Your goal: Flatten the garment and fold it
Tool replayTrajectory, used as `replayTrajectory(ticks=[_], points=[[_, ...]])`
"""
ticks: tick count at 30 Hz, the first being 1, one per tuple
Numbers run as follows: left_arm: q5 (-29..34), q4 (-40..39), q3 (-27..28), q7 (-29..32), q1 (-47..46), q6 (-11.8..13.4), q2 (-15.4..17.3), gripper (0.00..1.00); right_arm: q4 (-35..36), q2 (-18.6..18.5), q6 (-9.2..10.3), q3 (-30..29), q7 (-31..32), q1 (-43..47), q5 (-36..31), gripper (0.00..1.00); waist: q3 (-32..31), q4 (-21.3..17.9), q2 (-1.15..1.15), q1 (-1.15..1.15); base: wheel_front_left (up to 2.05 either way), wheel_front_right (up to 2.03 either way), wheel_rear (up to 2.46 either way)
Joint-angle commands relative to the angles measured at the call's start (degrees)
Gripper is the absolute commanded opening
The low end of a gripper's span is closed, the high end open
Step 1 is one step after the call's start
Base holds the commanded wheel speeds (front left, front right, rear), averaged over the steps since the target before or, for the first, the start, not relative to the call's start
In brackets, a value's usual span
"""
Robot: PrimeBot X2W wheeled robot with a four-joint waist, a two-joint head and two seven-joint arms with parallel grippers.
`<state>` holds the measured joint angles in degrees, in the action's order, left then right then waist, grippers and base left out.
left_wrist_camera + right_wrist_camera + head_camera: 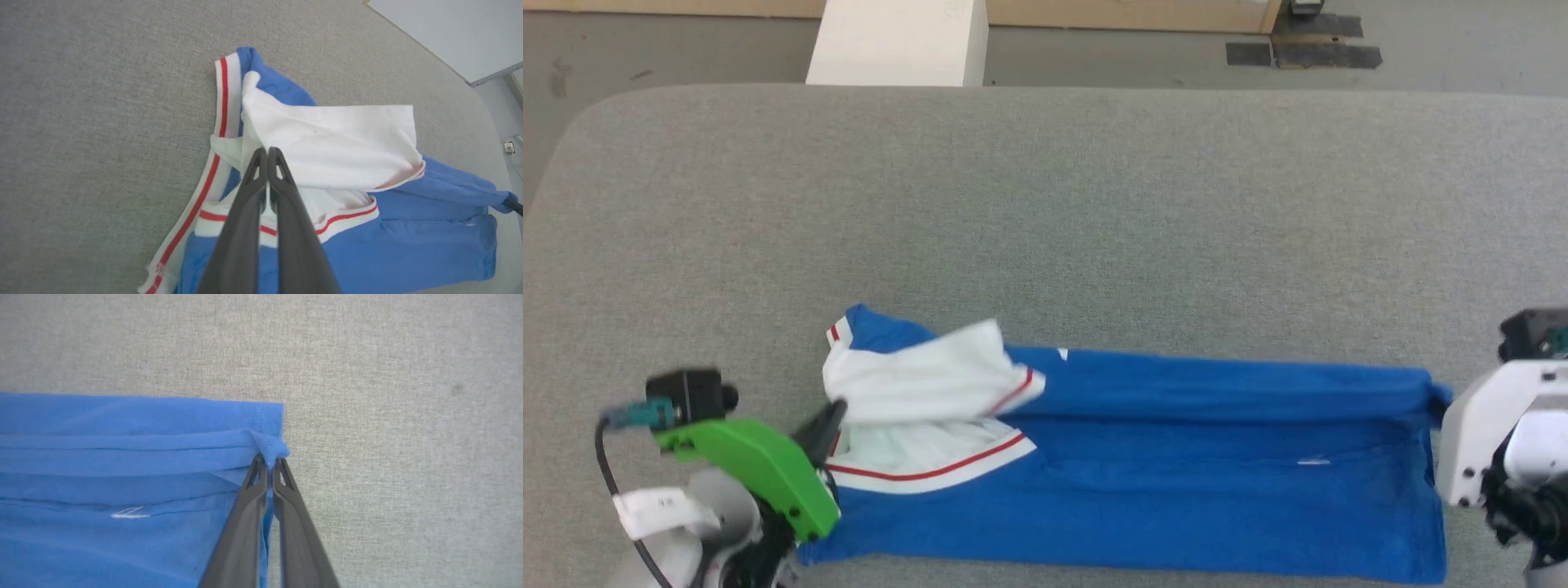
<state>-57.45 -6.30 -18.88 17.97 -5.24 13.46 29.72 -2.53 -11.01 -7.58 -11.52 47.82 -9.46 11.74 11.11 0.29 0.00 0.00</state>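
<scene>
Right wrist view: the right gripper (269,462) pinches a bunched hem corner of the garment (102,457); left wrist view: the left gripper (267,154), fingers pressed together, nips its white sleeve. It lies stretched lengthwise on the grey table (1045,204), apparently mid-fold; the next move likely needs both ends carried evenly.

1. The worktop (1045,204) is covered in plain grey fabric, and its far corners are rounded.
2. A blue T-shirt (1176,457) lies on it as a long band running from the left pincer (267,150) to the right pincer (269,459).
3. Its white end is bunched at the left pincer's tips, and a blue hem corner is pinched at the right pincer's tips.
</scene>
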Motion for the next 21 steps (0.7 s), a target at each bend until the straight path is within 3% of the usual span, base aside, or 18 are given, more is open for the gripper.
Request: replayTrajectory(ticks=[1, 9, 10, 11, 12, 21], points=[[-1.10, 0.78, 0.28, -0.58, 1.66, 0.60, -0.68, 0.00, -0.56, 0.63, 0.09, -0.09, -0.60, 1.45, 0.48, 0.00, -0.60, 0.21, 0.00, 0.00, 0.00, 0.00, 0.00], [-2.03, 6.50, -0.86, 0.14, 4.23, 1.14, -1.67, 0.00, -4.34, 2.52, 0.09, -0.48, -1.79, 5.08, 0.51, 0.00, -2.08, -0.39, 0.00, 0.00, 0.00, 0.00, 0.00], [-2.06, 7.32, -0.94, 0.34, 4.33, 1.34, -1.67, 0.00, -4.77, 2.64, 0.09, -0.48, -2.13, 5.28, 0.52, 0.05, -2.54, -0.57, 0.00, 0.00, 0.00, 0.00, 0.00], [-2.11, 7.89, -1.03, 0.62, 4.43, 1.57, -1.63, 0.34, -5.03, 2.69, 0.09, -0.54, -2.39, 5.47, 0.57, 0.45, -2.82, -0.67, 0.00, 0.00, 0.00, 0.00, 0.00], [-1.88, 8.47, -1.19, 0.84, 4.51, 1.82, -1.38, 1.00, -5.19, 2.81, 0.09, -0.85, -2.96, 5.70, 0.69, 1.00, -3.27, -0.82, 0.00, 0.00, 0.00, 0.00, 0.00], [1.74, 7.51, 1.00, -1.57, 4.70, 5.30, 2.55, 1.00, 1.36, 3.75, 0.09, -5.46, -6.29, 9.79, 3.83, 1.00, -7.21, -1.21, 0.00, 0.00, 0.00, 0.00, 0.00]])
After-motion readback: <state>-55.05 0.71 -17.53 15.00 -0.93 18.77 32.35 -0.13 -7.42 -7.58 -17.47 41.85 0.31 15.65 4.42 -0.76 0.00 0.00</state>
